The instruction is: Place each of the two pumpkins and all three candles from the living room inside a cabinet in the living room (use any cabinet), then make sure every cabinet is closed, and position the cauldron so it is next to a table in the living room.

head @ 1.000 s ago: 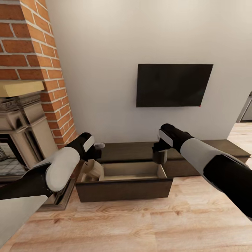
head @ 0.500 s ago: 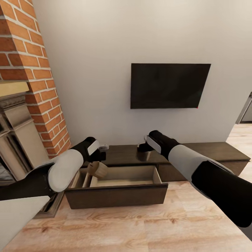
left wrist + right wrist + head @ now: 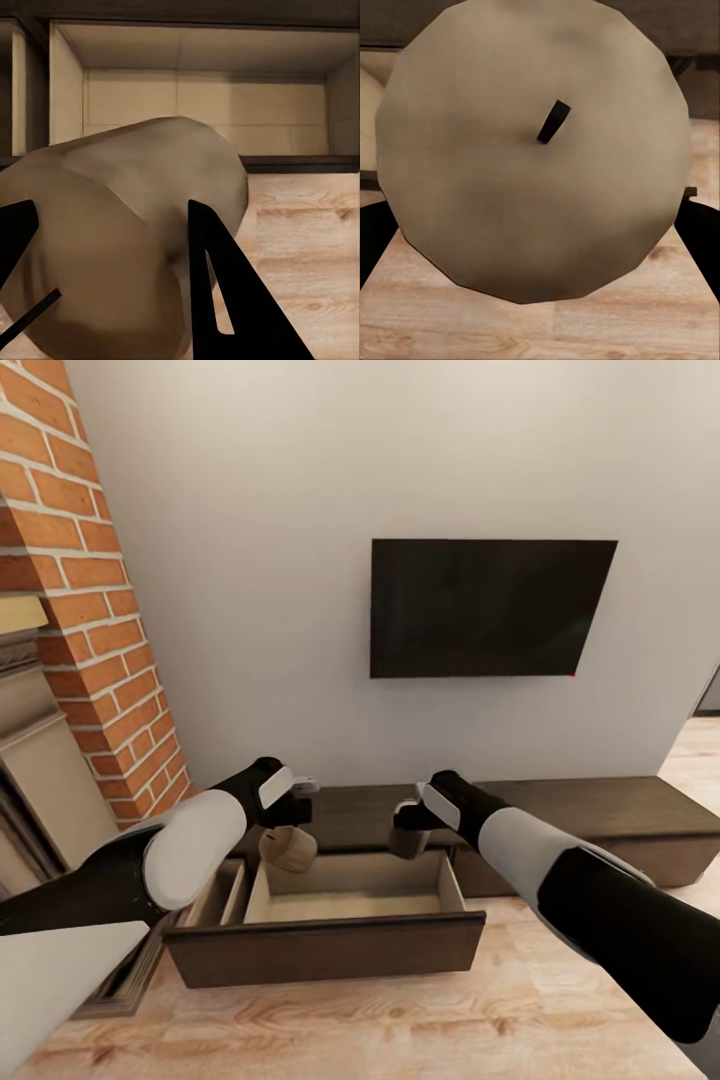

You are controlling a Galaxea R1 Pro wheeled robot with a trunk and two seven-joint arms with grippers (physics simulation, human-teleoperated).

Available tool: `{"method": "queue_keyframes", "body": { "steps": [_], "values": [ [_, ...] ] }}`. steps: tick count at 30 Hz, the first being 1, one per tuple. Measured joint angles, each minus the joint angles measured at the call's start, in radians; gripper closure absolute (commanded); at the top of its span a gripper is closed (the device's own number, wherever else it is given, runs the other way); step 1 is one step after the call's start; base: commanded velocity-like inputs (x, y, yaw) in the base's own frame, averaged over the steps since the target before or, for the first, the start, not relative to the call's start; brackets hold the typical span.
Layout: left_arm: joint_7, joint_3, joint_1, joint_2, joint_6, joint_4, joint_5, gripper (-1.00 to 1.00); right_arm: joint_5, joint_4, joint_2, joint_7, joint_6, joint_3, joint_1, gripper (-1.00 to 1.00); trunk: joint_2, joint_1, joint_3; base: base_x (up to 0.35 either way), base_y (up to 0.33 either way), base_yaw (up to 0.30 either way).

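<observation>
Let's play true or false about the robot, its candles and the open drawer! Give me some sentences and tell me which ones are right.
1. The left pincer holds a candle. True.
2. The right pincer is empty. False: it holds the other candle; the right wrist view shows its wick end close up.
3. The drawer of the cabinet is pulled open. True.
4. The drawer is full of pumpkins. False: the beige inside that shows is bare.
5. The TV stands on the floor. False: it hangs on the wall above the cabinet.
6. The left pincer's candle is tilted. True.
</observation>
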Motion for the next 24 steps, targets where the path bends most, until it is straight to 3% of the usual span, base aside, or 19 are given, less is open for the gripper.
{"method": "queue_keyframes", "body": {
  "steps": [12,24],
  "values": [
    [-0.004,0.002,0.003,-0.013,-0.006,0.002,0.0,1.0,-0.001,-0.002,0.029,0.0,-0.051,0.001,0.084,1.0,0.0,0.0,0.0,0.215,0.0,0.0],
    [-0.01,0.002,0.083,-0.013,-0.08,0.002,0.0,1.0,0.001,-0.003,0.031,0.0,-0.125,0.001,0.132,1.0,0.0,0.0,0.0,0.19,0.0,0.0]
  ]
}}
